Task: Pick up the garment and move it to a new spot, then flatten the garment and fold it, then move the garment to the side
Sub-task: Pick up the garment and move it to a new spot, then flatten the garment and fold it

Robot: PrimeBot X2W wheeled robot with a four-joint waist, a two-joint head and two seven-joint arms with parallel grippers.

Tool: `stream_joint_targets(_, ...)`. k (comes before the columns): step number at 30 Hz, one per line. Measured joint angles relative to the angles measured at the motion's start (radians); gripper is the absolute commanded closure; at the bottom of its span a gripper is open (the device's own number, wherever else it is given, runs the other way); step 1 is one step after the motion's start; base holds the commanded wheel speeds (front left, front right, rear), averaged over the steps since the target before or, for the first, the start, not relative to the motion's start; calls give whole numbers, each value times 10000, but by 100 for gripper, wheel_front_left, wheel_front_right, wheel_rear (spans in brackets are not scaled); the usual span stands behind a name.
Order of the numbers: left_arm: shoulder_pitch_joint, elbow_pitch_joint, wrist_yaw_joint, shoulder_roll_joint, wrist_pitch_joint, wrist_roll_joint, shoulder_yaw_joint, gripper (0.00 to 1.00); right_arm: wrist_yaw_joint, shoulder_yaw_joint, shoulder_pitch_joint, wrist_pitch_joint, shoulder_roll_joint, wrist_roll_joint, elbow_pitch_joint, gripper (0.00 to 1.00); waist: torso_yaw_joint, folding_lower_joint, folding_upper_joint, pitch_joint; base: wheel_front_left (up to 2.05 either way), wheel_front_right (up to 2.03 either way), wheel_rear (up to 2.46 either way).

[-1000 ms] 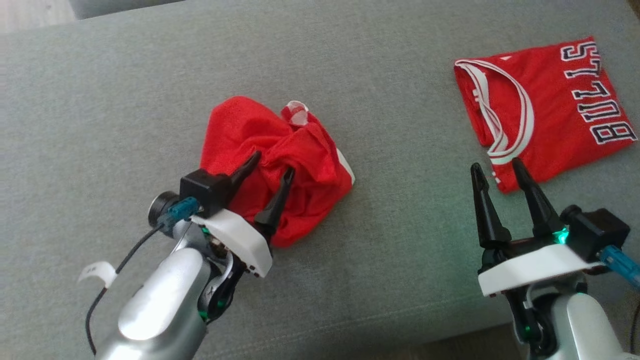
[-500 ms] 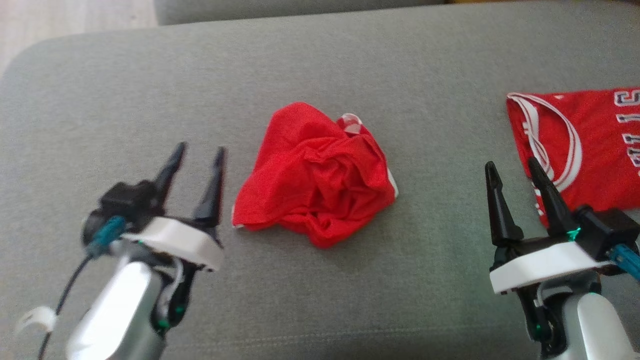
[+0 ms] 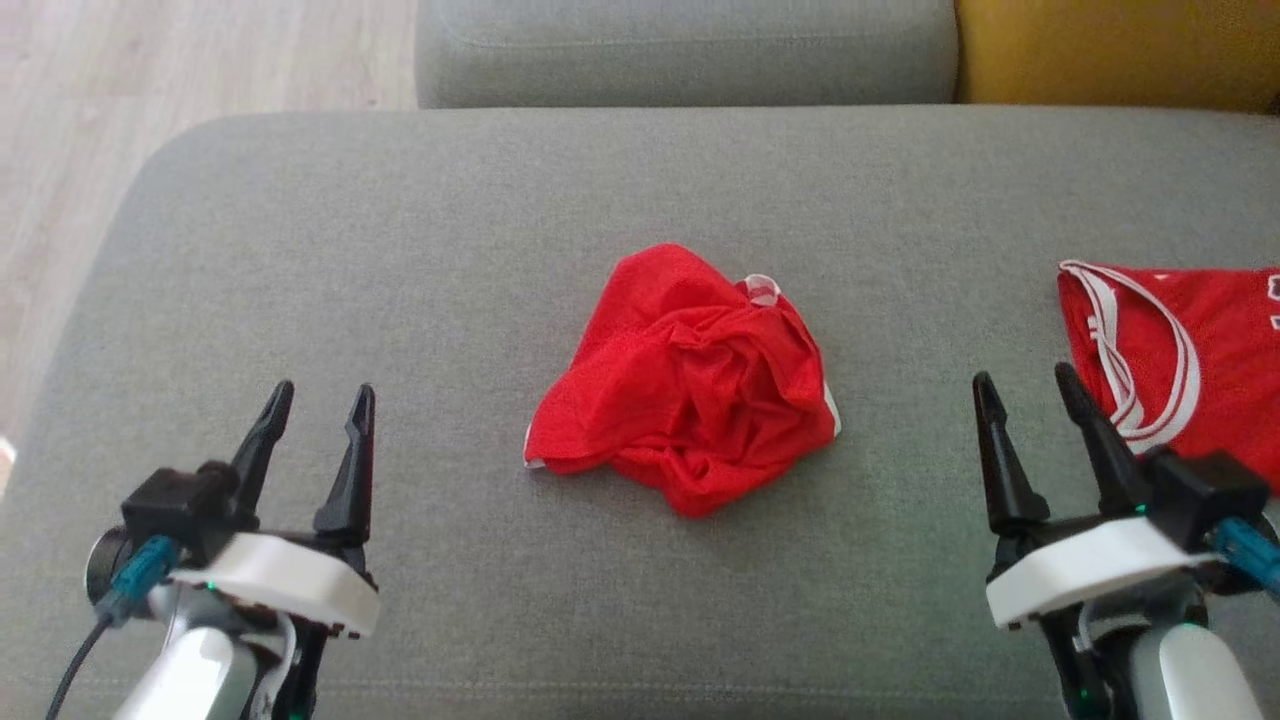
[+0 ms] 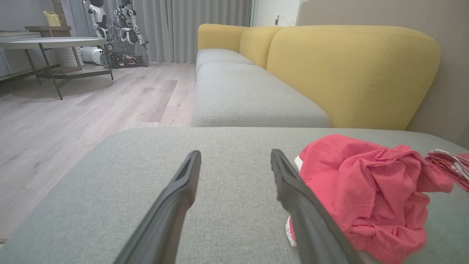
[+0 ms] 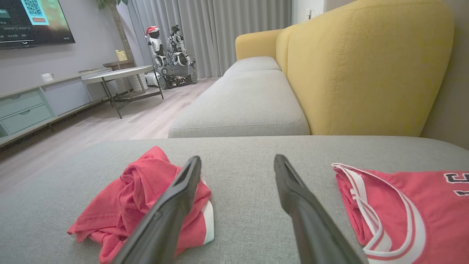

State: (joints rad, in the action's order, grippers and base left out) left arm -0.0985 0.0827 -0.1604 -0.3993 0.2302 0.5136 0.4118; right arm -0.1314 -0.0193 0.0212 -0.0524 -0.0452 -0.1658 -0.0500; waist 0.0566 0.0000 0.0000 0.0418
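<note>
Facing flatten step: crumpled red garment between left end effector, right end effector, both apart; next pinch edges.

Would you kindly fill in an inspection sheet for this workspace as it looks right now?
Surface: grey sofa cushion, smooth, carrying two garments.
Job's things: crumpled red garment bunched at mid-cushion, not flattened or folded.
Clutter: folded red jersey with white trim, flat at the right, apart from the crumpled one.
End effectors: left end effector open, empty, left of the garment, not touching it; right end effector open, empty, near the jersey's left edge.
Cables: dark cable runs from the left blue connector; right blue connector at the other wrist.
Surroundings: yellow backrest, wood floor, round table, another robot, wall screen.
</note>
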Motion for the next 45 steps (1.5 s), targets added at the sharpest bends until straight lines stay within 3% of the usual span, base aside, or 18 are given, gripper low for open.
stream_joint_targets(12, 872, -692, -389, -165, -261, 198, 4, 0, -2, 207, 654, -138, 2, 88, -59, 0, 10, 0, 0, -528, 0, 0, 0)
stream_joint_targets(36, 901, -848, -479, -222, -263, 263, 59, 0, -2, 142, 665, -201, 2, 86, -180, 0, 54, 0, 0, -425, 0, 0, 0)
stream_joint_targets(41, 874, -941, -476, -222, -261, 263, 92, 0, 0, -546, 542, -322, 0, 151, -98, 0, 130, 0, 0, -266, 0, 0, 0)
stream_joint_targets(45, 571, -991, -408, -215, -257, 261, 155, 0, -2, -2190, -401, -462, -13, 263, 479, 0, 242, 0, 0, 22, 0, 0, 0)
